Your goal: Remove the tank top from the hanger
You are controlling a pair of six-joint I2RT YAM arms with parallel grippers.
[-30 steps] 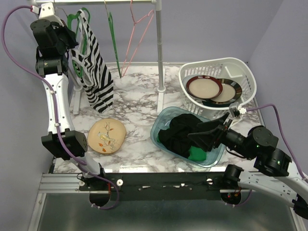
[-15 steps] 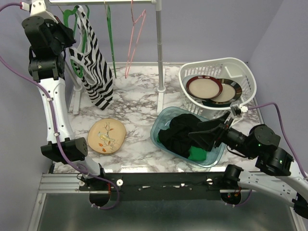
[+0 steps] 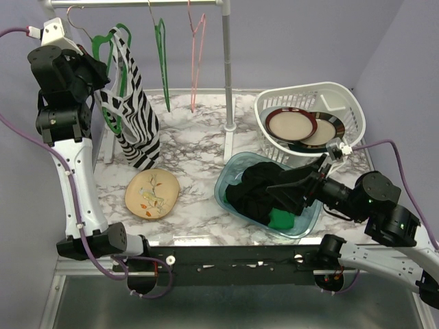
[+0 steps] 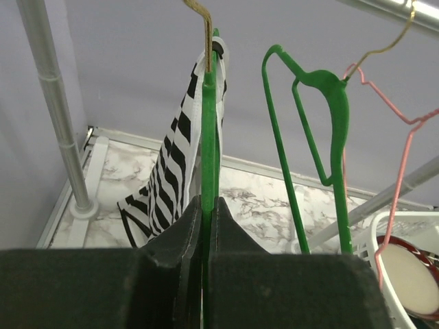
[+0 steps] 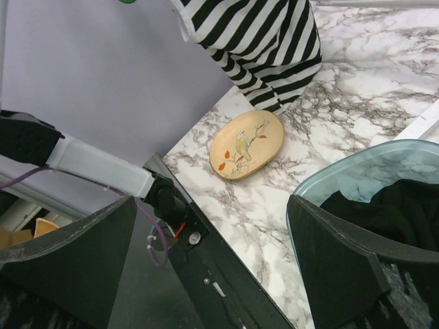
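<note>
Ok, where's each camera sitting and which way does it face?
Top external: above and behind the bases, looking down on the marble table; left arm and right arm show.
Left wrist: on the left arm, facing the rack; shut left claw pinches the green hanger bearing the striped tank top.
Right wrist: over the clear bin, facing the bird plate; open right claw frames it.
Shared: tank top in all three.

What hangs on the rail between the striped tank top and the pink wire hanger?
One empty green hanger, plain in the left wrist view.
</note>
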